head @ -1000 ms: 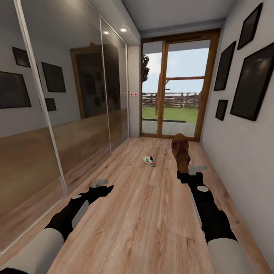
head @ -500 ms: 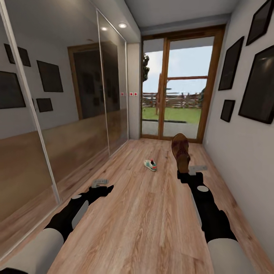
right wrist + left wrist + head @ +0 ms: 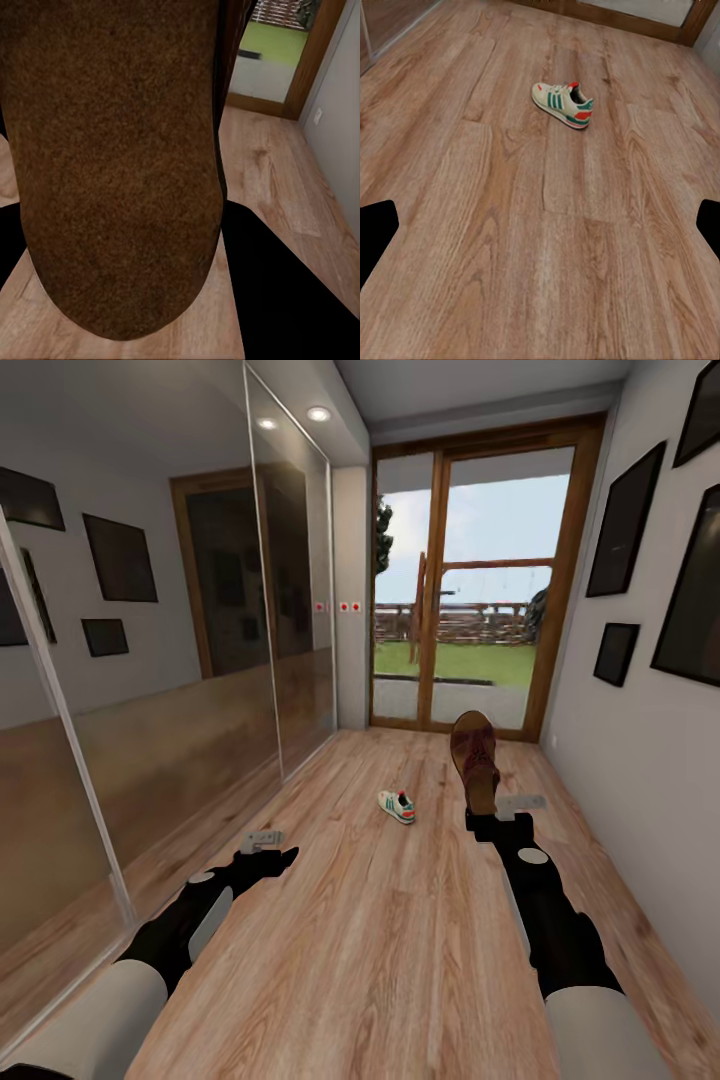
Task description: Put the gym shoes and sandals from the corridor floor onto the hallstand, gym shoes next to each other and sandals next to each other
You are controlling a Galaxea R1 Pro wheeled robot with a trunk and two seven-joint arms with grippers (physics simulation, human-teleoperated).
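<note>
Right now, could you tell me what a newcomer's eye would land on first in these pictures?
Probably the brown sandal, held upright in the right gripper above the corridor floor. Next, a single white gym shoe with green stripes, lying on the planks ahead between the two arms. The left gripper is open and empty, and a glass door at the corridor's end shows a garden.

Daylight came in through the glazed door (image 3: 465,580) at the corridor's far end, where the sky showed pale and nearly washed out. Two recessed ceiling spots (image 3: 318,413) glowed above the mirrored wall (image 3: 150,620), which gave back a dimmer, hazy copy of the corridor. The wood floor (image 3: 400,940) was evenly lit, with only faint shadows. The renders were soft and slightly blurred throughout. Straight lines leaned outward toward the head view's edges.
</note>
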